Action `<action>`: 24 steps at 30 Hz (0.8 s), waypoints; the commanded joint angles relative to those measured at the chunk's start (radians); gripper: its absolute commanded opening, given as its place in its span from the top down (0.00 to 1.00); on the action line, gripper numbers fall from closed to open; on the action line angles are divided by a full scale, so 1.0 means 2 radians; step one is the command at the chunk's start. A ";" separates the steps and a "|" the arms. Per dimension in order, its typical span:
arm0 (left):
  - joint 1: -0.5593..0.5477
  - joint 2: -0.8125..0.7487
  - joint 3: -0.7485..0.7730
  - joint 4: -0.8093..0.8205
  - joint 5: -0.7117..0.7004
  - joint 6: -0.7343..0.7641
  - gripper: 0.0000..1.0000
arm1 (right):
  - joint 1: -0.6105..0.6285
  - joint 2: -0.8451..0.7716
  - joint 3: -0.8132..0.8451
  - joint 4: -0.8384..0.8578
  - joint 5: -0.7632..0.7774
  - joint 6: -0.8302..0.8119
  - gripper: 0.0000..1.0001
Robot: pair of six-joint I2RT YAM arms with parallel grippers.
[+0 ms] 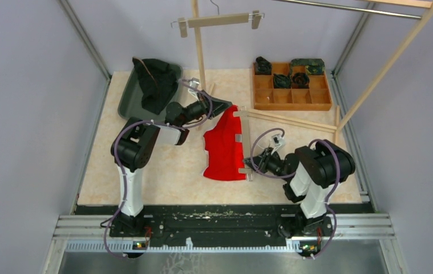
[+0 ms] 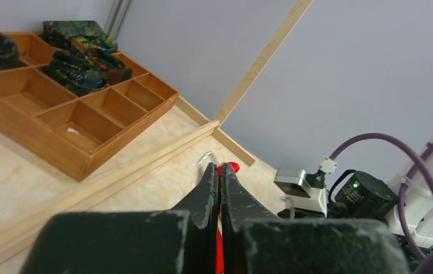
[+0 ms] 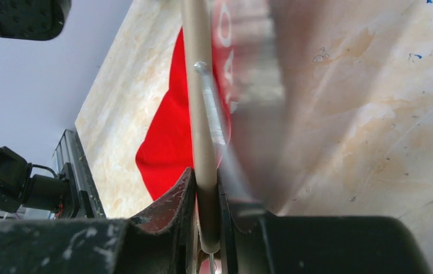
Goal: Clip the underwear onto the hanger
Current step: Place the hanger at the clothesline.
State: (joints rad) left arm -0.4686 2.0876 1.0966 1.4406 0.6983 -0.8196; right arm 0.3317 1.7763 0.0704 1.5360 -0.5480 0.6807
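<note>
Right hand [image 3: 205,182]: clenched round hanger [image 1: 244,145] rod, at 5 o'clock of red underwear [image 1: 223,148] lying mid-worktop [image 1: 162,171]. Left hand [image 2: 219,169]: pinched shut on fabric at 12 o'clock corner. Underwear already clipped; let go with left hand, lift hanger with right.

The top camera looks down from behind; both wrist cameras (very close) share the underwear [image 1: 225,149].
</note>
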 commanded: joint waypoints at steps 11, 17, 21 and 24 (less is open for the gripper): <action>0.057 -0.029 -0.051 0.047 -0.044 -0.037 0.57 | 0.004 -0.246 0.013 -0.174 0.035 -0.046 1.00; 0.071 -0.085 -0.104 0.036 -0.084 -0.029 0.32 | 0.008 -0.399 0.108 -0.480 0.106 -0.113 1.00; 0.073 -0.159 -0.147 -0.004 -0.108 -0.009 0.32 | 0.009 -0.433 0.188 -0.612 0.138 -0.131 1.00; 0.073 -0.211 -0.169 -0.052 -0.112 0.000 0.32 | 0.009 -0.451 0.242 -0.682 0.167 -0.142 1.00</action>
State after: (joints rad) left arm -0.3286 1.7870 0.8009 1.4120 0.5175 -0.8604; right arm 0.3386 0.9337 0.4080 0.4110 -0.3138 0.4641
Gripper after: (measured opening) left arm 0.681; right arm 0.141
